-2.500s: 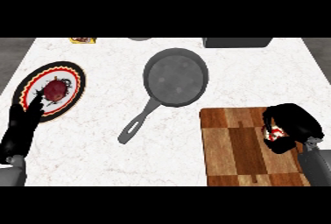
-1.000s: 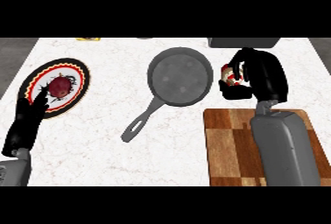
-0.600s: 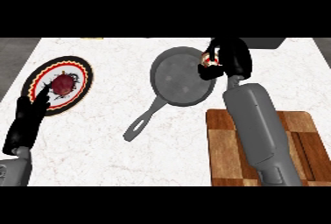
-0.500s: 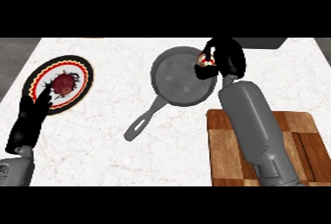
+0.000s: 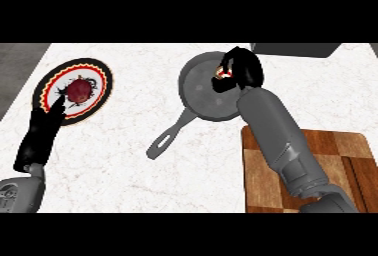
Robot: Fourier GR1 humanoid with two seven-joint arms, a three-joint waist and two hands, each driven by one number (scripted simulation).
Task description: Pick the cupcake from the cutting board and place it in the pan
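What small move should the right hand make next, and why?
Probably lower a little and then open: the right hand is curled round the cupcake over the right rim of the pan, so the cupcake appears not yet set down inside.

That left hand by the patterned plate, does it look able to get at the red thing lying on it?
Probably yes. The left hand rests at the plate's near edge, its fingers reaching toward the red thing, and nothing lies between them. The right hand is busy far off over the pan.
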